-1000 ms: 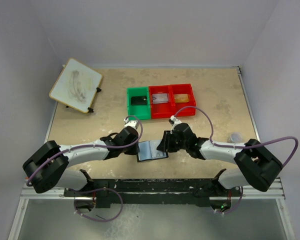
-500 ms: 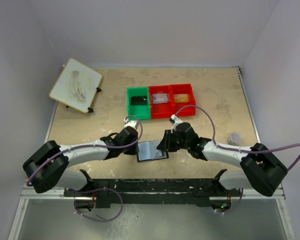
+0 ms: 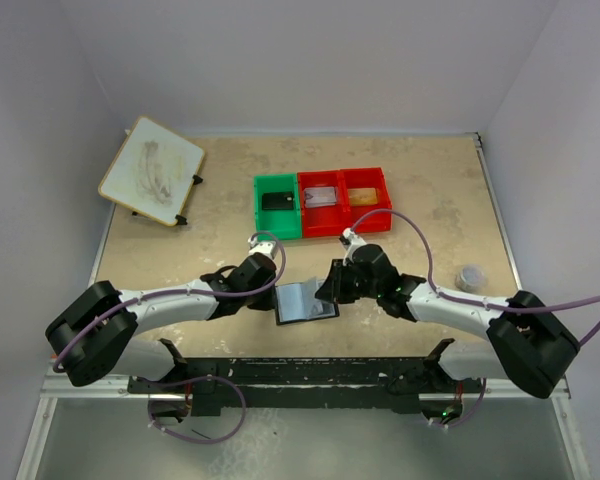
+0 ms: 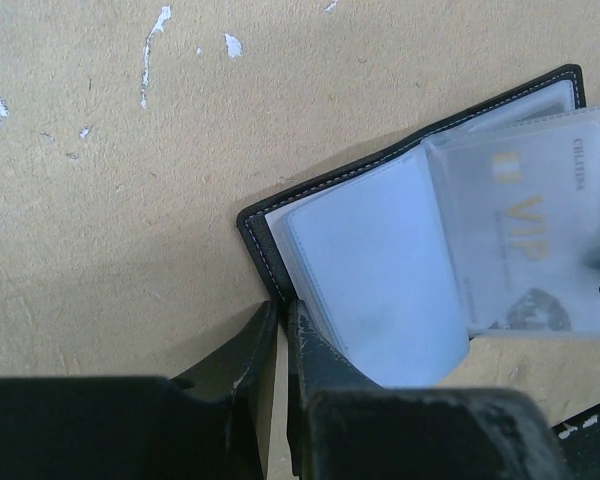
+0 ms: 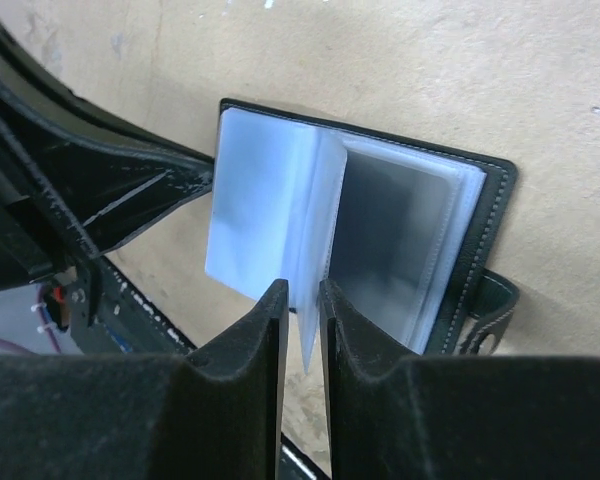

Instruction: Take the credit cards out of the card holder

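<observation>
You have one card holder (image 3: 305, 301), one card (image 4: 525, 220) showing inside, one green bin (image 3: 277, 226), two red bins (image 3: 325, 223), one board (image 3: 152, 171).

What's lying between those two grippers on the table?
The open card holder, its clear sleeves fanned up, lies between the left gripper and the right gripper. The top view shows it best.

Black card holder (image 3: 305, 302) lies open between my grippers, cover side down, pale inside up, strap tab at one edge. Its cloudy plastic leaves are fanned. One leaf stands upright in the gap of my right gripper (image 5: 301, 292). One card (image 4: 535, 235) sits sleeved (gold "VIP" shows through).
</observation>
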Tool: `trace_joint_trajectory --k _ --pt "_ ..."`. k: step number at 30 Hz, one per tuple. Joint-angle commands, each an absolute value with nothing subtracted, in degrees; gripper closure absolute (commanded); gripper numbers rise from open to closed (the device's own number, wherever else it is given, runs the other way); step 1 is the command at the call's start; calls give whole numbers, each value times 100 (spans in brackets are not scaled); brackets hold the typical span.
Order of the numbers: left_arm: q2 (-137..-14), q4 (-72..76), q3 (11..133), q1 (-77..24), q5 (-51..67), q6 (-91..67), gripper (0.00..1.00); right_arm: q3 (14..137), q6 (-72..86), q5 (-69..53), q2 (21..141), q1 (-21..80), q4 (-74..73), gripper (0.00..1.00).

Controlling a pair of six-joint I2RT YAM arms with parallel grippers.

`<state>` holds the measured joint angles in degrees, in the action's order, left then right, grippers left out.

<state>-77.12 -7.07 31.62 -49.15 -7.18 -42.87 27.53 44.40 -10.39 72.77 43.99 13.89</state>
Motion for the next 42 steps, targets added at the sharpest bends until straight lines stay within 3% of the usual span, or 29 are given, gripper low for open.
trace_joint_trajectory --k 1,9,24,33,38,42 --pt "-7647 -492 3201 -4930 -554 -4308 96 2932 4421 -1558 7221 4447 1831 78" --pt "-7646 -506 3208 -4930 -554 -4307 97 2900 4424 -1662 7209 4447 1923 68" --pt "-7669 -536 3265 -4930 -560 -4298 98 3027 4382 -2312 7798 4447 2499 67" --pt "-7511 -690 3248 -4926 -782 -4315 98 3241 4187 -1418 7524 4457 1746 65" --pt "-7105 -815 3177 -4931 -1114 -4379 93 3087 4374 -884 6956 4447 1395 55" --pt "-6607 -831 3094 -4930 -1350 -4476 82 2729 4853 -416 6505 4447 1623 47"
